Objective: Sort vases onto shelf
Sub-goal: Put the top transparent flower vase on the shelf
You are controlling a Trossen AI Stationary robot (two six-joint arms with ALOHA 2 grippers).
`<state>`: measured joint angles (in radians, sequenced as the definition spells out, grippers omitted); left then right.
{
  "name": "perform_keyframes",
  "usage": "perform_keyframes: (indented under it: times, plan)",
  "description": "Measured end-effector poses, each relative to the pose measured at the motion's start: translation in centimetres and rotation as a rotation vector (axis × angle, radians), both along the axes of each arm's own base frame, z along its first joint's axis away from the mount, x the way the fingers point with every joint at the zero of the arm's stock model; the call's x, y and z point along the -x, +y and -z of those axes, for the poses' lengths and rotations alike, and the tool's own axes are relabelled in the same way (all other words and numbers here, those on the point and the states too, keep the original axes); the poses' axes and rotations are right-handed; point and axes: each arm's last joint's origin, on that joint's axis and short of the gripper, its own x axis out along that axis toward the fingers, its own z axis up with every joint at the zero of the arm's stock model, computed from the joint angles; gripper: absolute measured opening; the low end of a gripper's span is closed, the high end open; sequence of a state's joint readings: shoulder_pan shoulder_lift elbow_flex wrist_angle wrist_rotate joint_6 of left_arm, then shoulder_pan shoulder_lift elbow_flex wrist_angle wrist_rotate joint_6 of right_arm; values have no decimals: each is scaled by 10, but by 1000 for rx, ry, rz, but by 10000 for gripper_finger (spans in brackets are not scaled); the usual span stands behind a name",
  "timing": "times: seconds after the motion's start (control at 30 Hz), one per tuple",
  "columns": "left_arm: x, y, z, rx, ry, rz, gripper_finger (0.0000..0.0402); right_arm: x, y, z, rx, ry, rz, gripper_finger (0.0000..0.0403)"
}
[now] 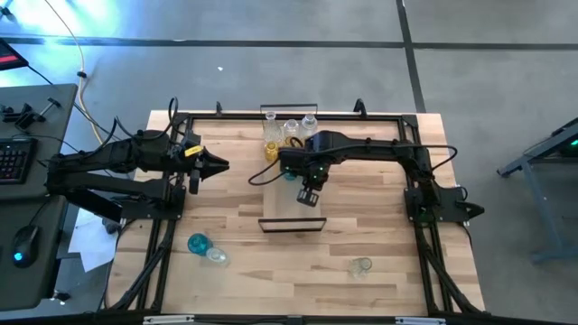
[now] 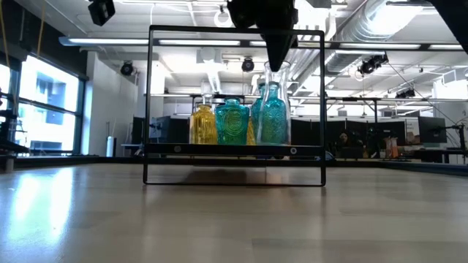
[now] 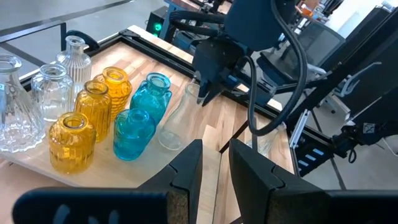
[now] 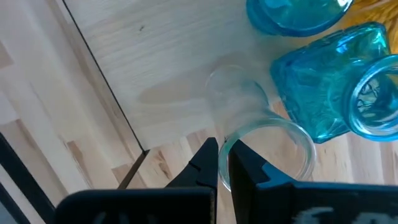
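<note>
High view, right gripper (image 1: 310, 195): over the shelf (image 1: 291, 158), black fingers pinched on a clear vase that is hard to make out beneath it.
High view, left gripper (image 1: 219, 164): hangs over the tabletop (image 1: 271, 262) beside the shelf's left edge, holding nothing.
High view, shelf load: amber and clear vases crowd the shelf's far end.
High view, loose vases: a teal vase (image 1: 198, 243) with a clear one touching it lies near the front left; another clear vase (image 1: 361, 266) lies front right, well apart.
Low view, tabletop: bare wood fills the foreground.
Low view, shelf: board in a thin black frame, carrying an amber vase (image 2: 203, 124), a teal vase (image 2: 232, 123) and a taller teal one (image 2: 273, 117).
Low view, right gripper: comes down from above onto a clear neck in front of the taller teal vase.
Left wrist view, left gripper (image 3: 216, 168): fingers slightly parted, empty.
Left wrist view, vases: three amber, two teal, several clear stand on the shelf; the clear vase (image 3: 177, 121) stands beside the teal pair, its rim in the right gripper.
Right wrist view, right gripper (image 4: 222, 163): fingers clamp the clear vase's rim (image 4: 273, 146); teal vases sit just beside.
</note>
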<state>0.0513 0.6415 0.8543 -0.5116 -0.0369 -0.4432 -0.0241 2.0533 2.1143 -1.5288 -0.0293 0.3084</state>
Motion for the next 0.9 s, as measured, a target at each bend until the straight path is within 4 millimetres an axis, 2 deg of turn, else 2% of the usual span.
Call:
perform_keyframes:
  times: [0.5, 0.67, 0.9]
  plan:
    - [0, 0, 0, -1, 0, 0, 72, -2, 8, 0, -7, -13, -41, 5]
    - [0, 0, 0, -1, 0, 0, 72, -2, 8, 1, -2, -13, -42, 51]
    - [0, 0, 0, 0, -1, 0, 72, -1, 8, -19, 55, -71, -34, 130]
